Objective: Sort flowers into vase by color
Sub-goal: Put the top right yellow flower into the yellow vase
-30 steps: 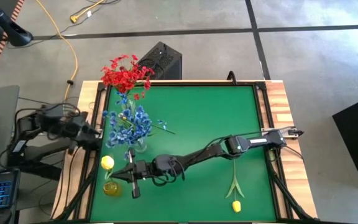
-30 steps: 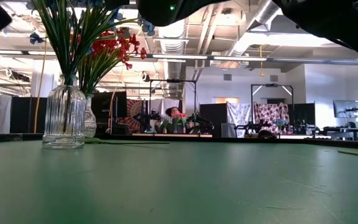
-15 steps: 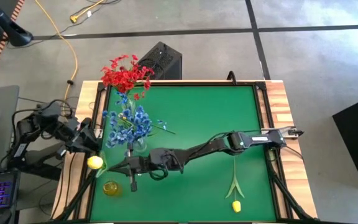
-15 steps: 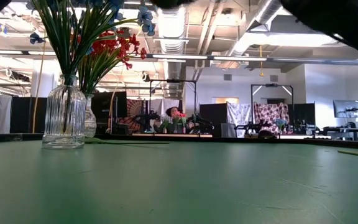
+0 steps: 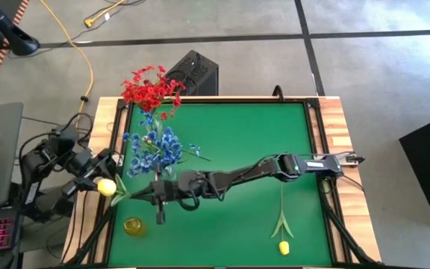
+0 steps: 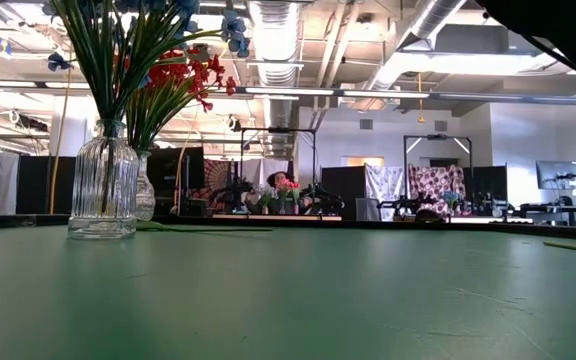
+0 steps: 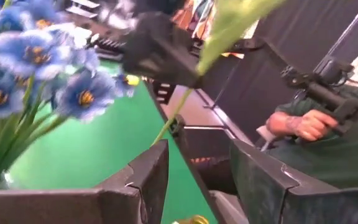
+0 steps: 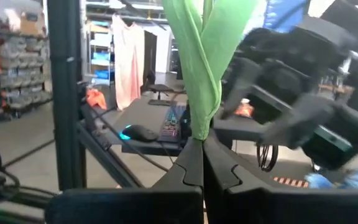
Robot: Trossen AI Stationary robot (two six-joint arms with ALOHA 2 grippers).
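Observation:
My right gripper (image 5: 155,197) reaches across the green table (image 5: 230,134) toward its left edge and is shut on a yellow tulip. The tulip's bud (image 5: 107,187) hangs past that edge. My left gripper (image 5: 95,179) stands off the table beside the bud. It is open, with the tulip's stem (image 7: 169,124) beyond its fingertips; I cannot tell whether they touch it. A clear ribbed vase (image 6: 103,185) holds blue flowers (image 5: 155,146). Red flowers (image 5: 151,90) stand behind it. A small yellow vase (image 5: 133,226) stands near the front left. My right gripper pinches the tulip's green leaf and stem (image 8: 199,127) between its two shut fingers (image 8: 188,163). The fingers lie about level and point toward the table's left edge. The tulip is lifted clear of the table and sticks out beyond the fingers, with the bud at its free end.
A second yellow tulip (image 5: 282,228) lies on the table near the front right. A black box (image 5: 192,73) stands behind the far edge. In the left wrist view a person's hand (image 7: 294,123) holds a device beyond the table.
My right gripper has risen and gone a little toward the table's far edge. It has carried the tulip from beside the yellow vase until the bud hangs past the left edge. My left gripper has swung round and turned toward the bud, its fingers staying apart.

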